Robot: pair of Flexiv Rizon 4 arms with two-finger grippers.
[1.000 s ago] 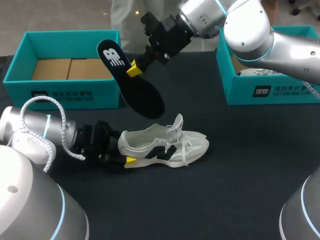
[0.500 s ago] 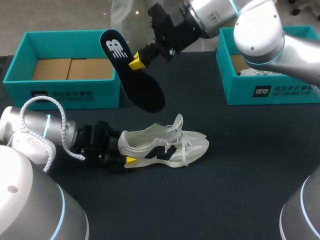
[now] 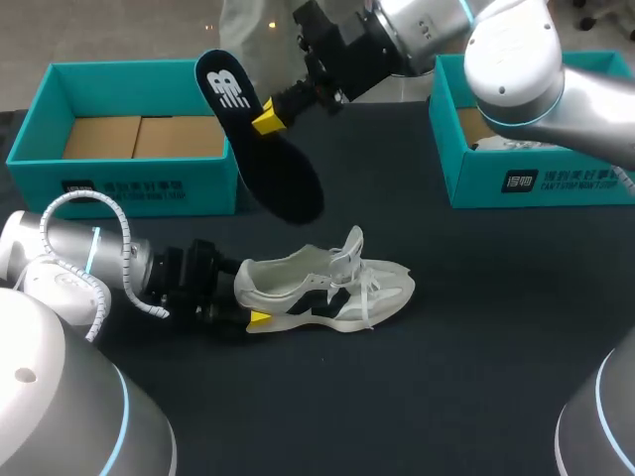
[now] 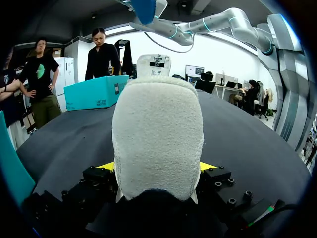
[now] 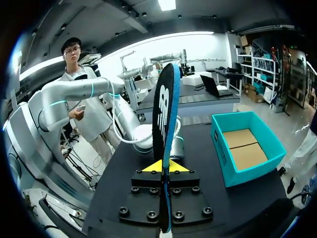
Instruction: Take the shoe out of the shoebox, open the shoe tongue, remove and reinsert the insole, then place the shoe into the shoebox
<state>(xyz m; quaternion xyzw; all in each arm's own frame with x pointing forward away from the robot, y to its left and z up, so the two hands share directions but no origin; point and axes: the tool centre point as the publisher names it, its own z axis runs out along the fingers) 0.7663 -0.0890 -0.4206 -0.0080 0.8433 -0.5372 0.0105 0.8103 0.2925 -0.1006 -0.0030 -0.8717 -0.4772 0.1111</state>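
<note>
My right fingers point(image 3: 265, 121) pinch the black insole point(image 3: 283, 183) in the air above the counter point(image 3: 476, 347); my left fingers point(image 3: 259, 318) clamp the white shoe point(image 3: 327, 288) by its heel.

A dark, matte table point(image 3: 496, 327) lies under even light.
</note>
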